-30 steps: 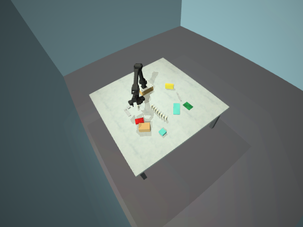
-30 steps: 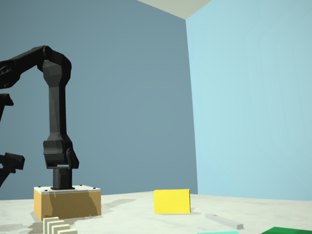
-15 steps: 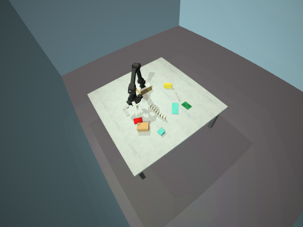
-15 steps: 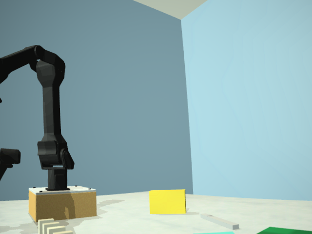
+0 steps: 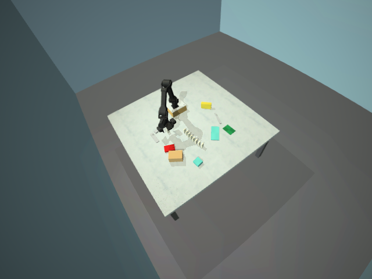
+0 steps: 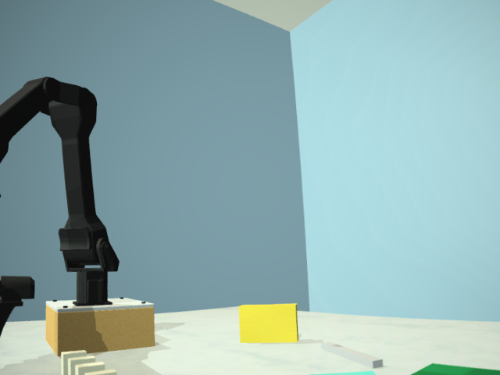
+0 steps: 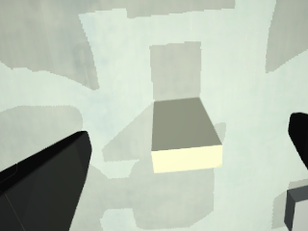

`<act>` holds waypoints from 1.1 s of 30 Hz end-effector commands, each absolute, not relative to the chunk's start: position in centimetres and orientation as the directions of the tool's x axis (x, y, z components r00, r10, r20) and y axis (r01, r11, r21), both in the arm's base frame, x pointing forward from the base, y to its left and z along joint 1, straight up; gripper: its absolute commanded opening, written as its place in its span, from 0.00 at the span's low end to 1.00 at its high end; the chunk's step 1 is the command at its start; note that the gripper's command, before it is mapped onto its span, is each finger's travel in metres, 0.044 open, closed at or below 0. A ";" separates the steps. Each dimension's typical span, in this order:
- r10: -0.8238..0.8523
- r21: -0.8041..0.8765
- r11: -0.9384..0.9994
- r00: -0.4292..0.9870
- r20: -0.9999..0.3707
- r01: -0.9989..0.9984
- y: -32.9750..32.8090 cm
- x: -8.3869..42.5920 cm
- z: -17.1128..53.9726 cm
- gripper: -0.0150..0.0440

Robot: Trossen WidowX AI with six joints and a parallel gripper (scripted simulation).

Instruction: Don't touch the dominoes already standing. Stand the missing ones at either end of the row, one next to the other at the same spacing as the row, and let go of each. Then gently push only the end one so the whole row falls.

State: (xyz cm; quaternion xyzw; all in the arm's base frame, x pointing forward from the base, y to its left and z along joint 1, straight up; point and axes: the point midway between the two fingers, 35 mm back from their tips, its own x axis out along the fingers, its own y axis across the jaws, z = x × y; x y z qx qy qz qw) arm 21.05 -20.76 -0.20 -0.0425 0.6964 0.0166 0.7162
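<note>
A row of several cream dominoes (image 5: 193,138) (image 6: 73,353) stands near the middle of the table; only its far part shows at the bottom left of the exterior view. A separate cream domino (image 7: 187,159) appears to stand upright in the middle of the wrist view, away from the row. My gripper (image 5: 166,127) (image 7: 189,132) is open and empty above the table, left of the row in the top view. In the wrist view its fingers are wide apart on either side of the separate domino. Its fingers are out of the exterior view. No other loose domino can be made out.
Near the gripper lie a grey bar (image 5: 154,138) and a small grey block (image 7: 300,214). A red block (image 5: 169,148), an orange box (image 5: 175,156) and a turquoise cube (image 5: 197,161) are nearer the front. A turquoise slab (image 5: 215,133), green piece (image 5: 228,129) and yellow block (image 5: 206,105) (image 6: 268,323) lie right.
</note>
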 end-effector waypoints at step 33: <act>-0.028 -0.030 0.996 0.022 -0.999 -0.083 -20.3 20.6 12.4 0.44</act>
